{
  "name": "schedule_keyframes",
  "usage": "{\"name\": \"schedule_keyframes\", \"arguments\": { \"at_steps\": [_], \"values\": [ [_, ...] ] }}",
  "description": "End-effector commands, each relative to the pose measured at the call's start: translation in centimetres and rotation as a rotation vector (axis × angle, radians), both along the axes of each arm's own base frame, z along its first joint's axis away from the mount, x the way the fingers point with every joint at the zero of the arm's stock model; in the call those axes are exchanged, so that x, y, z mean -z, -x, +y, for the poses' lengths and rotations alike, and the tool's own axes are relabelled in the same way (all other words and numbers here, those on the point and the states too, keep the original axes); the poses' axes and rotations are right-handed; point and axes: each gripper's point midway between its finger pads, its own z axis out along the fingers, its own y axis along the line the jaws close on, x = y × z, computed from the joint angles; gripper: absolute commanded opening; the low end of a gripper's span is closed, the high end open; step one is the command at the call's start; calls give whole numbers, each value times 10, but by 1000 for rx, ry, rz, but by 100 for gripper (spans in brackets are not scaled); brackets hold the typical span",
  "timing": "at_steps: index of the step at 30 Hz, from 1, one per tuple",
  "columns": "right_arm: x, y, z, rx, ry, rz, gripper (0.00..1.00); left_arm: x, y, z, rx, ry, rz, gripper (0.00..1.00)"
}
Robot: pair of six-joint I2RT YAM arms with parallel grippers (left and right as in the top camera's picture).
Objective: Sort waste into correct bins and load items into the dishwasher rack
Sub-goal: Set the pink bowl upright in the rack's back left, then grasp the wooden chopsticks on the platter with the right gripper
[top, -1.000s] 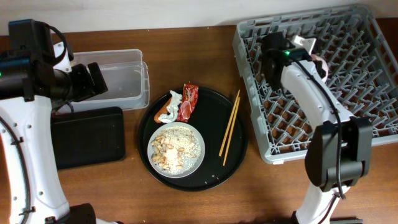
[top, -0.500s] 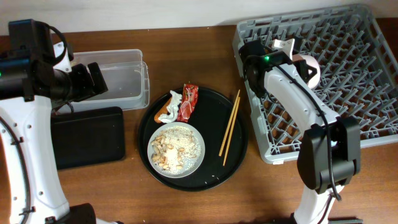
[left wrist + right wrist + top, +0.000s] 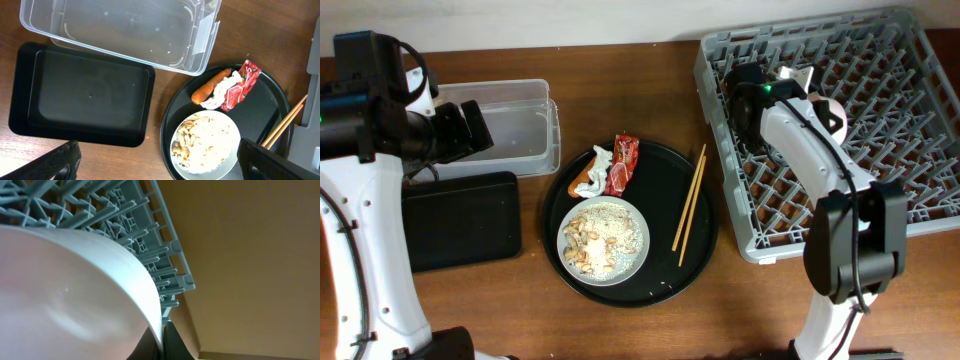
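My right gripper [image 3: 815, 98] is shut on the rim of the small white bowl [image 3: 831, 112] and holds it over the left part of the grey dishwasher rack [image 3: 890, 150]. In the right wrist view the bowl [image 3: 75, 295] fills the left side, pinched at its edge by the gripper [image 3: 162, 340]. My left gripper [image 3: 160, 170] is open and empty, high above the clear tub [image 3: 120, 30] and the black rectangular tray [image 3: 85, 95]. The grey plate with rice [image 3: 604, 240] and chopsticks [image 3: 690, 205] lie apart; the carrot piece, tissue and red wrapper lie together. The blue cup is out of view.
The plate, the waste and the chopsticks all sit on a large round black tray [image 3: 655, 275] in the middle of the wooden table. The rack's left wall stands just right of the chopsticks.
My right arm swung left over the rack's far-left corner, then back a little to the right, still holding the bowl. The left arm has not moved.
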Motion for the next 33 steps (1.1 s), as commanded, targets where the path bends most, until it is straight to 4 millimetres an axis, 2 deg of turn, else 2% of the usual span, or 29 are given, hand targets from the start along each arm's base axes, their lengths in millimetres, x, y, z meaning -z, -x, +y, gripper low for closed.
{"name": "schedule_keyframes", "arguments": {
  "at_steps": [1, 6, 7, 8, 9, 13, 16, 18, 20, 21, 22, 24, 25, 27, 28, 29, 31, 33],
  "values": [
    [29, -2, 22, -45, -24, 78, 4, -1, -2, 3, -16, -7, -3, 99],
    [18, -7, 64, -156, 48, 74, 5, -1, -2, 3, -16, -7, -3, 99],
    [16, -6, 68, -166, 64, 75, 14, -1, -2, 3, -16, -7, -3, 99],
    [15, -5, 70, -173, 70, 86, 37, -1, -2, 3, -16, -7, -3, 99],
    [14, -2, 69, -173, 66, 99, 68, -1, -2, 3, -16, -7, -3, 99],
    [1, 23, 72, -116, -116, 27, 72, -1, -2, 3, -16, -6, -3, 99],
    [-25, 44, 87, -132, -346, -50, 72, -1, -2, 3, -16, -7, -3, 99],
    [-44, 60, 113, -207, -539, -87, 72, -1, -2, 3, -16, -6, -3, 99],
    [-44, 73, 144, -310, -701, -17, 72, -1, -2, 3, -16, -6, -3, 99],
    [-32, 88, 189, -388, -924, 82, 69, -1, -2, 3, -16, -6, -3, 100],
    [-19, 102, 224, -417, -1090, 173, 57, -1, -2, 3, -16, -7, -3, 99],
    [-2, 113, 260, -397, -1231, 238, 45, -1, -2, 3, -16, -6, -3, 99],
    [19, 115, 277, -324, -1269, 245, 29, -1, -2, 3, -16, -7, -3, 99],
    [53, 116, 293, -251, -1269, 260, 27, -1, -2, 3, -16, -6, -3, 99],
    [81, 116, 300, -201, -1256, 279, 27, -1, -2, 3, -16, -7, -3, 99],
    [98, 114, 302, -157, -1247, 286, 27, -1, -2, 3, -16, -6, -3, 99],
    [122, 102, 298, -124, -1215, 275, 24, -1, -2, 3, -16, -6, -3, 99],
    [131, 88, 288, -99, -1202, 242, 24, -1, -2, 3, -16, -7, -3, 99]
  ]
}}
